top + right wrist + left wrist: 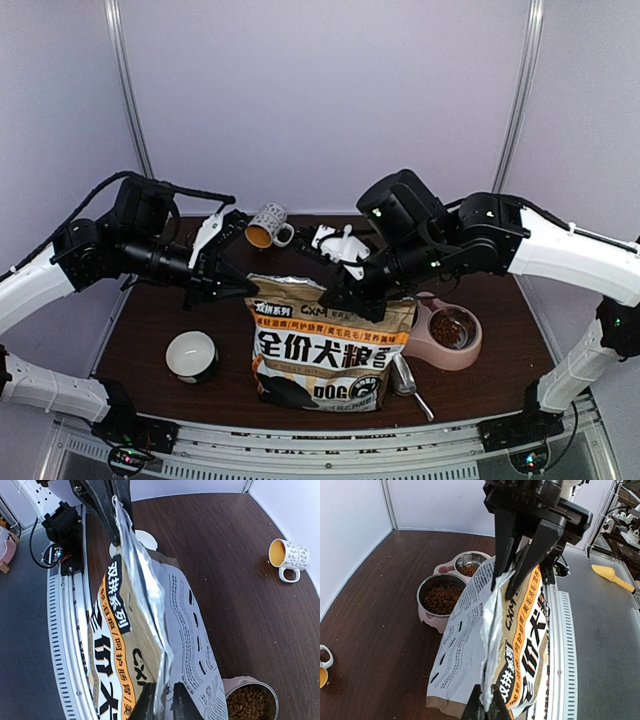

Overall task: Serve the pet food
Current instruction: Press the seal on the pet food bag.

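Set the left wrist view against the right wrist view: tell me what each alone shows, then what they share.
Only the left wrist view: both steel cups of the pink double bowl, each holding pet food, and a yellow scoop on the grey surface beyond the table's edge.
Only the right wrist view: a white bowl, partly hidden behind the bag.
Both: the printed bag, with the left pincer at one end of its top edge and the right pincer near the middle, some pet food, the mug and the dark table.
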